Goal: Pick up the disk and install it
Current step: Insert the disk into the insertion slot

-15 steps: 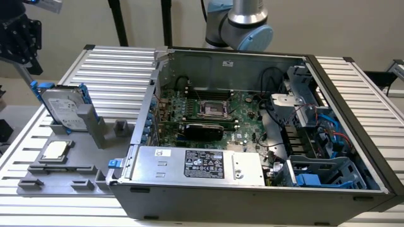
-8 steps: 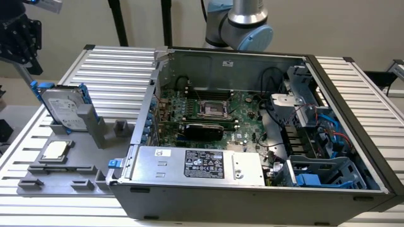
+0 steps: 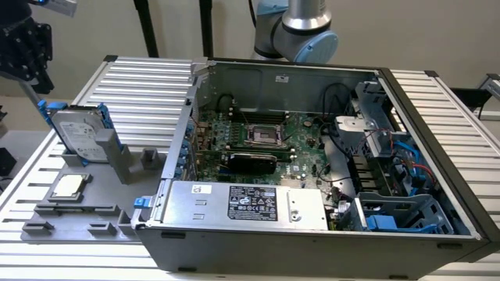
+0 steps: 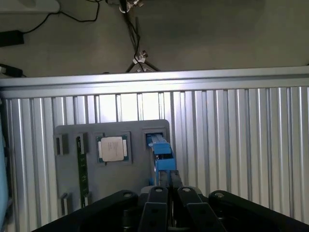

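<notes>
Logged in remotely, here's what I've got.

Exterior view first: the disk is standing on edge in a slot of the grey tray, which sits on the ribbed table on the exterior view's left, just beside the open computer case. The disk is at the far end of the tray, with its label face showing and blue rails down its sides. I can't tell from here if anything is touching it. The small square chip lies flat on the tray, nearer than the disk. Inside the case the silver box with the black label runs along the near wall, and a bluish plastic bay is in the near right corner. The arm rises behind the far wall of the case.

Wrist view: the gripper hangs over the tray. Its two dark fingers are pressed almost together with just a thin slit between them, and they're pinching nothing. The disk shows edge-on here, with its blue rail just ahead of the fingertips. I can't tell if they touch it. The chip sits in its recess beside the disk, and a thin green strip stands in a slot past that.
</notes>
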Controlling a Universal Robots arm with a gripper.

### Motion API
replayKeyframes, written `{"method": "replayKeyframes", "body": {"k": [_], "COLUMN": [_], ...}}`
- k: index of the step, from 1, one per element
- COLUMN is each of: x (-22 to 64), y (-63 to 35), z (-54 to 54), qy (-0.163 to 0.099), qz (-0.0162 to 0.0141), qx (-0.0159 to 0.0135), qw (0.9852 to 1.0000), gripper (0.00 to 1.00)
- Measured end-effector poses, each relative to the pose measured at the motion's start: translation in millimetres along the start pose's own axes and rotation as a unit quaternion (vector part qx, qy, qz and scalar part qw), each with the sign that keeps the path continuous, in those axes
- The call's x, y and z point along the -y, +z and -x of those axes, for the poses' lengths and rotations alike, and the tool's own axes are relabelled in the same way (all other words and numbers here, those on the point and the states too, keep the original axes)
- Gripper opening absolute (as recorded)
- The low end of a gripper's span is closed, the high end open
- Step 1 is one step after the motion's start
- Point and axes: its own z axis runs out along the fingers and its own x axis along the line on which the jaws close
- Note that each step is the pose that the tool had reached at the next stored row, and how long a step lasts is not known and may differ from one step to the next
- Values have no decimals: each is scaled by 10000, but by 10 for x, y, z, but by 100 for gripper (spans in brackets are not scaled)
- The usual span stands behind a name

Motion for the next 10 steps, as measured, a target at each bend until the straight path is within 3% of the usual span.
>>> {"method": "replayKeyframes", "body": {"k": [3,4,5,6,8,10], "x": [0,0,0,1,2,6], "y": [0,0,2,6,19,48], "z": [0,0,0,0,0,-1], "qy": [0,0,0,0,0,0], "qz": [1,1,1,0,0,0], "qx": [0,-1,0,0,0,0], "qw": [10000,10000,10000,10000,10000,10000], "gripper": [30,30,42,42,53,53]}}
